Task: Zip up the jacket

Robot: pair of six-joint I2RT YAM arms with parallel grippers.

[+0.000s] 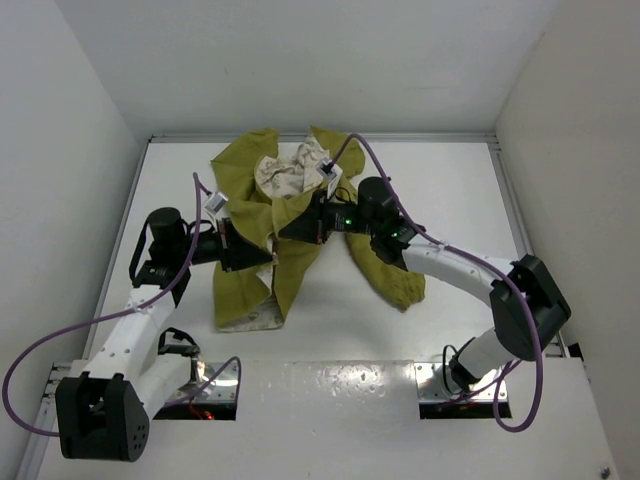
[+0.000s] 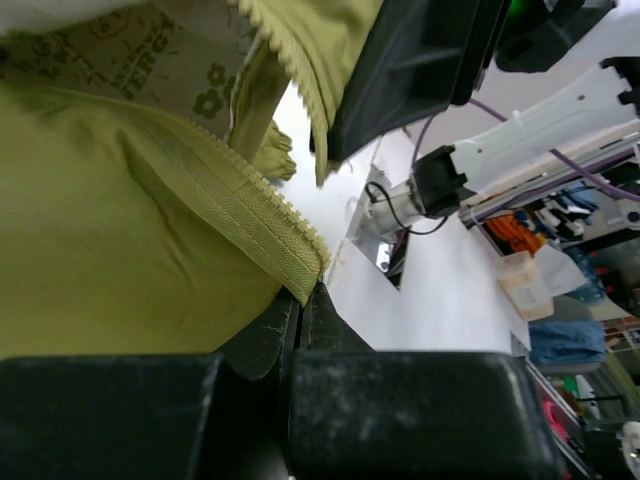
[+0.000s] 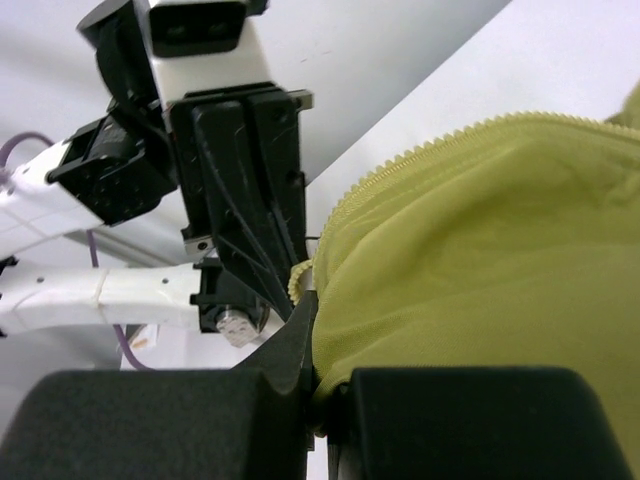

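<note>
Top external view: on the left, the left gripper (image 1: 268, 252) is seen pinched shut on one zipper edge of the olive-yellow hooded fabric jacket (image 1: 240, 290), which is spread open in the middle of the flat white table (image 1: 460, 200). Just beside it, the other zipper edge is held tight by the right gripper (image 1: 292, 228).

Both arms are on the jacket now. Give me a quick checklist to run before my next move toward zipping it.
1. Left gripper shut on a zipper edge of the jacket: ok.
2. Right gripper shut on a toothed edge: ok.
3. Zipper teeth of both edges brought together: not ok, they lie apart.
4. Slider located: cannot tell, none shows in any view.
5. Jacket flat on the table: not ok, bunched, lining exposed.
</note>
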